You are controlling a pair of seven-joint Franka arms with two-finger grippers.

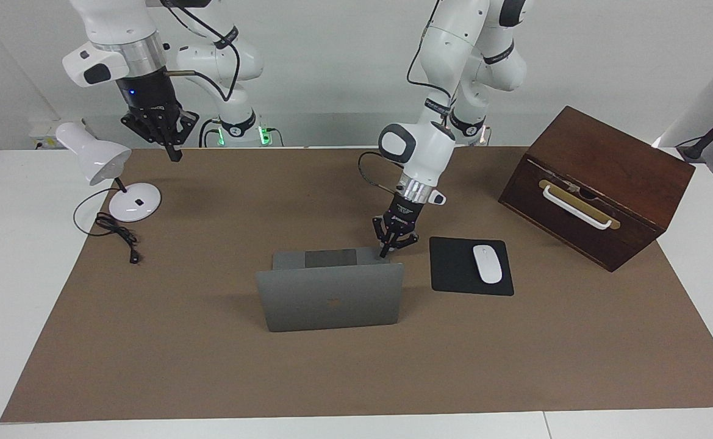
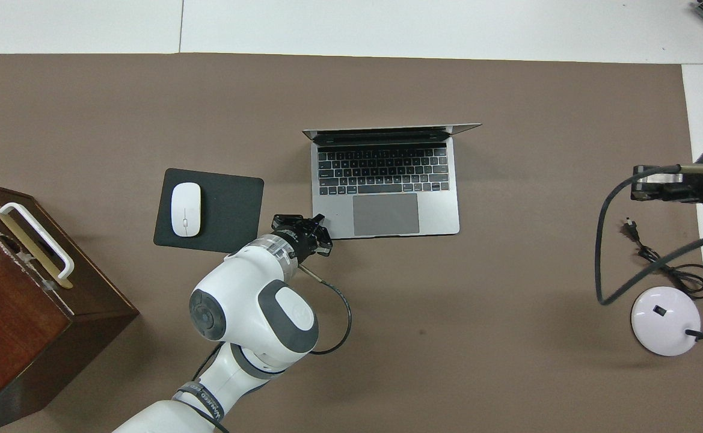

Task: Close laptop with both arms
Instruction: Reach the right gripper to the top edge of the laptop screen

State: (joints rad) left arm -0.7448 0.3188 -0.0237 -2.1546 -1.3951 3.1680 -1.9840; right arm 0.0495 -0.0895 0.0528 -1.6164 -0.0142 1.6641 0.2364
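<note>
facing view: a brown mat (image 1: 210, 341) covers a white table. the laptop (image 1: 330, 297) stands open near the middle of the mat, its grey lid upright with the dark logo facing the camera, and the base with its trackpad showing above the lid's top edge. the left arm reaches down from the top, and the left gripper (image 1: 388, 249) is low at the corner of the laptop's base nearest the robots, on the mouse pad's side; its fingers look drawn close together, and whether they touch the base cannot be told. a black mouse pad (image 1: 454, 268) lies just beside the laptop, toward the left arm's end, with a white mouse (image 1: 487, 264) on it. a dark wooden box (image 1: 600, 183) with a white handle sits farther toward that end. the right gripper (image 1: 173, 149) waits high, pointing down, its fingers pressed together and holding nothing, near a white desk lamp (image 1: 106, 171).

overhead view: the laptop (image 2: 385, 186) shows its keyboard and trackpad, the screen upright at the edge farthest from the robots. the left gripper (image 2: 321, 231) is at the base's near corner beside the mouse pad (image 2: 231, 210). the lamp's round base (image 2: 664, 313) sits toward the right arm's end.
</note>
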